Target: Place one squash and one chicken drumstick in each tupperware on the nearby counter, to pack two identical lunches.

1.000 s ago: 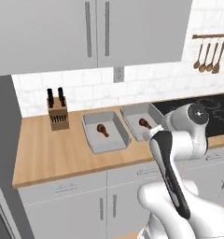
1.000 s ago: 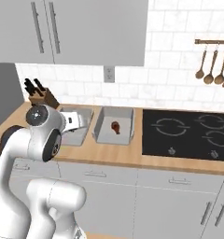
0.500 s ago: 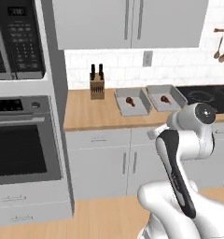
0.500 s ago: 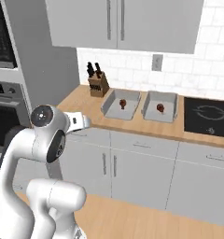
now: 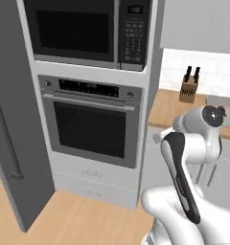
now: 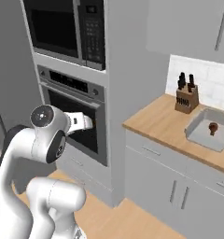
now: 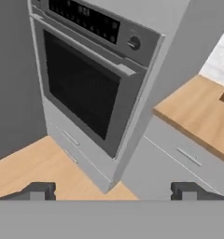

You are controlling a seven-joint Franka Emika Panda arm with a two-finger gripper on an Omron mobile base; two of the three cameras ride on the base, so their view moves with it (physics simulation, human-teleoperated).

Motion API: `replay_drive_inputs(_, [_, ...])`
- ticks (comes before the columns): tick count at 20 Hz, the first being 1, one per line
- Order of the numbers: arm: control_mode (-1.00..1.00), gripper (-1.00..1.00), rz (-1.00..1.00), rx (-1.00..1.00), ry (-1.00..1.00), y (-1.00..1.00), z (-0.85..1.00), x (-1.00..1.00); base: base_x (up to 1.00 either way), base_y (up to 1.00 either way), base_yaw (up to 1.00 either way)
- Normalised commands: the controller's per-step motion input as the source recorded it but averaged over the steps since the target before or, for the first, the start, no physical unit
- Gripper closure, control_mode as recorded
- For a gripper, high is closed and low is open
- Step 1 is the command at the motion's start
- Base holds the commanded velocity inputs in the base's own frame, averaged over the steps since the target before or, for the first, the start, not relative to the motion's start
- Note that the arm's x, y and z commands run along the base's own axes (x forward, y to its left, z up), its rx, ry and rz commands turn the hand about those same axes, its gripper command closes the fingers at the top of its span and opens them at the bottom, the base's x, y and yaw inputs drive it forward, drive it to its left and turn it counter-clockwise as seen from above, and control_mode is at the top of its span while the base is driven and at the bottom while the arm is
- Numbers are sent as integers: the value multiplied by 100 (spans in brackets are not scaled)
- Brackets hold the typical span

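Right now your gripper [image 7: 113,190], fingers spread wide and empty, faces the wall oven [image 7: 86,81], while the tupperware [image 6: 211,132] holding a chicken drumstick [image 6: 213,126] sits on the counter [image 6: 165,121] well off to its right; keep swinging left.

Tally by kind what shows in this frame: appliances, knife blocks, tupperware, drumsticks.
Microwave: 1
Wall oven: 1
Knife block: 1
Tupperware: 1, cut off at the right edge of the right base view
Chicken drumstick: 1, lying in that tupperware
Total: 5
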Motion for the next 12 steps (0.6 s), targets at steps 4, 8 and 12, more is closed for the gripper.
replay_drive_inputs(4, [100, -100, 0, 0, 0, 0, 0, 0, -2, 100, 57])
replay_drive_inputs(8, [100, -100, 0, 0, 0, 0, 0, 0, 0, 100, 58])
replay_drive_inputs(12, [100, -100, 0, 0, 0, 0, 0, 0, 0, 100, 56])
